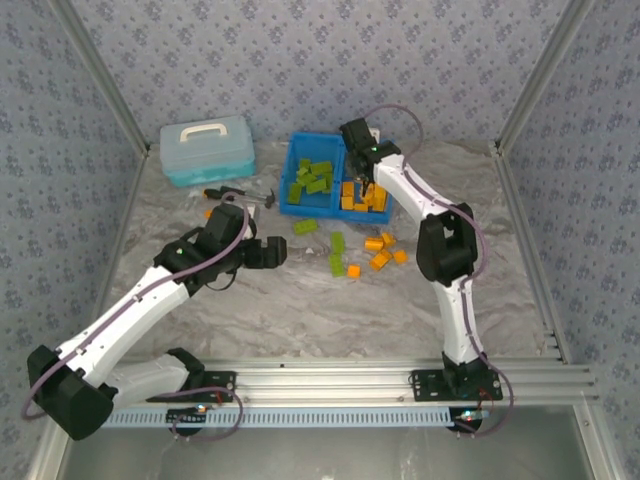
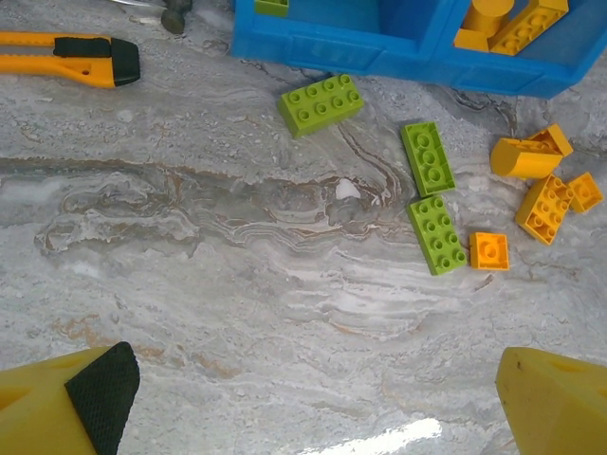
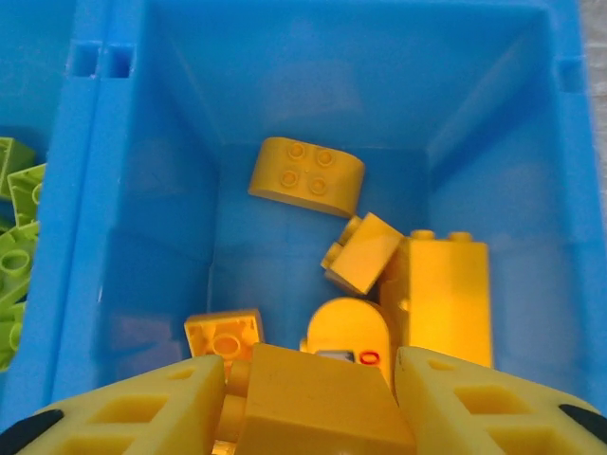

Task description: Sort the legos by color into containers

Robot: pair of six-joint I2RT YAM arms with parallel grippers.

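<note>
Hovering over the blue bin's right compartment (image 3: pixel 142 237), the right gripper (image 3: pixel 308 379) brackets an orange brick (image 3: pixel 322 412); whether it pinches, I cannot tell. Meanwhile the left gripper (image 2: pixel 313 403) gapes wide above loose legos (image 2: pixel 321 102) on the table (image 2: pixel 237 284).

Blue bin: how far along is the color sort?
Done: green bricks sit in the left compartment of the blue bin, orange bricks in the right. In hand: the right hand is low over the orange side with an orange brick between its fingers; gripped or released, I can't tell. Left: three loose green bricks and several loose orange bricks on the table, below the open left hand.
</note>
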